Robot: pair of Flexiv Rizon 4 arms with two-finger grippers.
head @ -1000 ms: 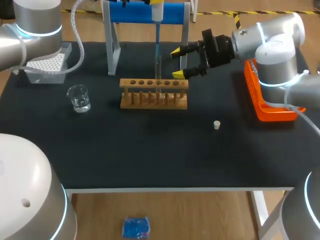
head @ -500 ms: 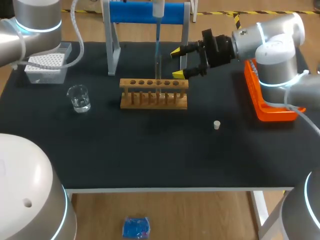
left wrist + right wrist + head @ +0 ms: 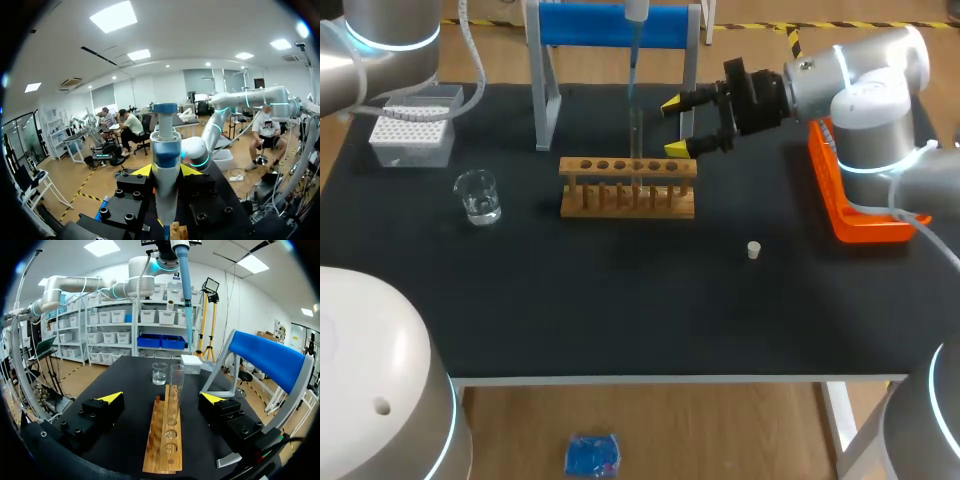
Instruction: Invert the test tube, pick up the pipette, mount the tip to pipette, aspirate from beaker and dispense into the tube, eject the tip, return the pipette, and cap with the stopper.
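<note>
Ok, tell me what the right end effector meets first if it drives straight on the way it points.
Most likely the test tube, upright in the wooden rack. It stands ahead of the right end effector, in line with the gap between its open fingers. Depth is unclear, but nothing seems nearer.

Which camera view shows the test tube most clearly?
The right wrist view: the test tube stands upright in the wooden rack, clear and close, ahead of the right gripper. The head view shows it only faintly; the left wrist view does not show it.
</note>
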